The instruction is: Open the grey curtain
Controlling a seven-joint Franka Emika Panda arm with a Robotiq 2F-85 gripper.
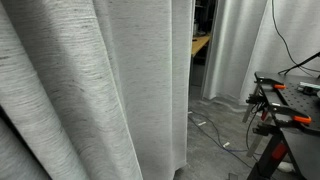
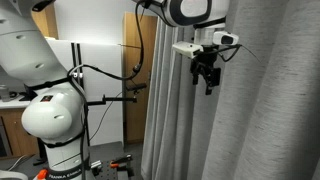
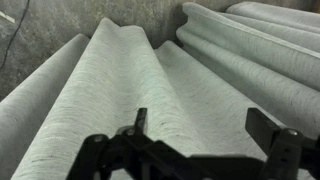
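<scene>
Grey curtain [image 1: 80, 90] hung in broad folds closest to the camera; just beside its edge, high up, the black claw [image 2: 208, 84] stood wide open, holding nothing.

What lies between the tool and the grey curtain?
Nothing: in the wrist view the open tool faces the grey curtain directly, with no object between.

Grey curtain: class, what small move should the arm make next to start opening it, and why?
Probably ease the gripper forward onto the nearest fold of the grey curtain: the wrist view shows its fingers open and empty, fabric ridges ahead, nothing gripped yet.
</scene>
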